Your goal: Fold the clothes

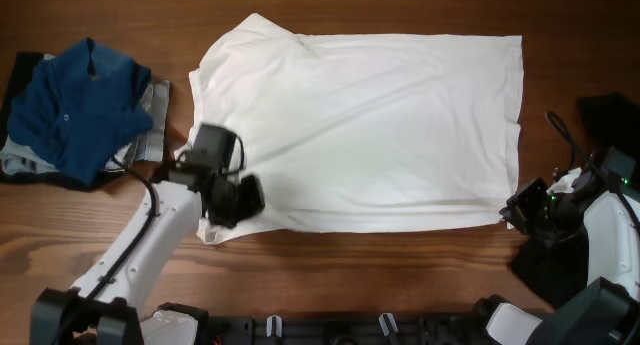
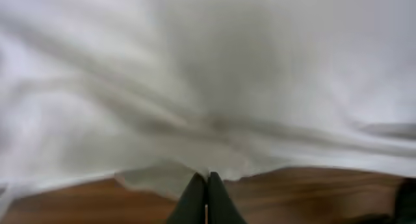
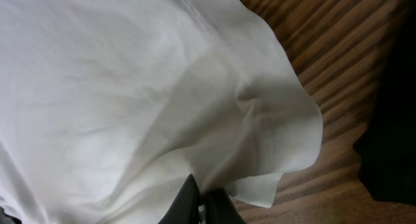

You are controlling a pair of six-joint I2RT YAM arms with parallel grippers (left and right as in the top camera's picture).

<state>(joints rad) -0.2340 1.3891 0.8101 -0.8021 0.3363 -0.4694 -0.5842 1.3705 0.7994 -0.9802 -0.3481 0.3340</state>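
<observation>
Subject: large white soft-cloth shirt [image 1: 380,125], spread nearly flat, lengthwise across the middle of the brown wood-grain counter [image 1: 400,275]; the collar end lies toward the left, the straight hem toward the right.
Surface state: shallow diagonal creases run across the body; the near long edge lies roughly parallel to the counter's front.
Left gripper [image 2: 207,195]: fingers together at the near-left corner of the shirt, apparently clamped on its bunched edge.
Right gripper [image 3: 201,204]: fingers together at the near-right hem corner, clamped on a fold of the cloth that gathers toward the tips.
Step in hand (judged): both near corners are pinched, the left gripper about to open and let go before a lengthwise fold.
Technique (judged): once both corners are held again, raise them together and only just clear of the wood, keep the edge taut between them, travel level, and lay it parallel to the far edge so no crease is trapped.
Risk (judged): a thin pinch may slip on the left.
Surroundings: crumpled dark-blue garment [image 1: 85,110] heaped at far left; black garment [image 1: 612,110] at far right, both apart from the shirt.
</observation>
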